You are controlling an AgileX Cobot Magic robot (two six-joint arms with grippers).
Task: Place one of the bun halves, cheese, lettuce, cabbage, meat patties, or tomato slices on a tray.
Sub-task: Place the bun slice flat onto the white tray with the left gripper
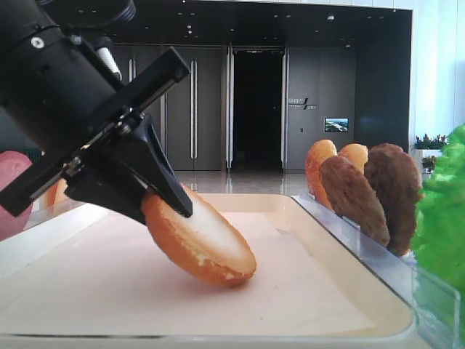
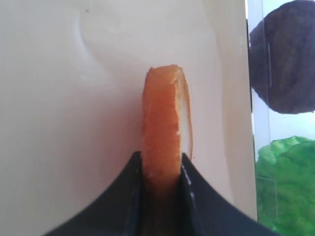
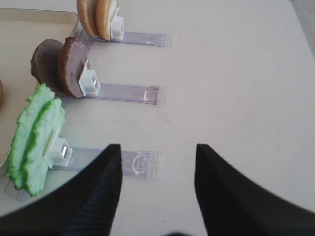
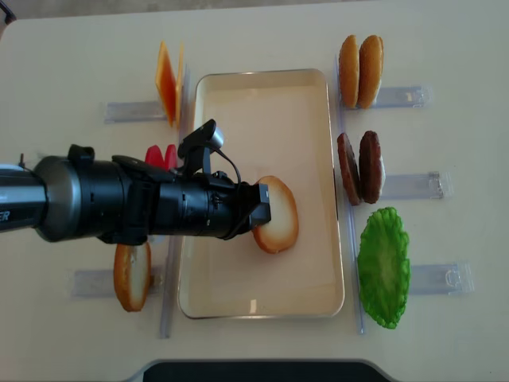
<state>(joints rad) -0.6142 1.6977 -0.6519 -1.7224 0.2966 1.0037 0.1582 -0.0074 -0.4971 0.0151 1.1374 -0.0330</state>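
Black fingers (image 2: 135, 196) of the left gripper (image 2: 161, 169) are pinching a bun half (image 1: 200, 236) by its edge, clamped on it near the bottom centre of the left wrist view. In the high exterior view the bun is leaning tilted, its lower rim touching the cream-white tray (image 1: 327, 291); the fingers are covering its upper left part. In the overhead view it is sitting near the tray's middle, with the arm's dark body blocking the tray's left rim and most of the red tomato slices (image 4: 159, 155).

At the bottom of the right wrist view, the right gripper (image 3: 157, 177) is hovering above the desk (image 3: 246, 73) with its fingers spread apart and holding nothing; their bases are running off the frame. At left, the lettuce (image 3: 34, 137) and meat patties (image 3: 61, 66) are standing upright in clear holders, the far patty partly masked. Cheese (image 4: 167, 79), seen edge-on at upper left overhead, is hard to make out.
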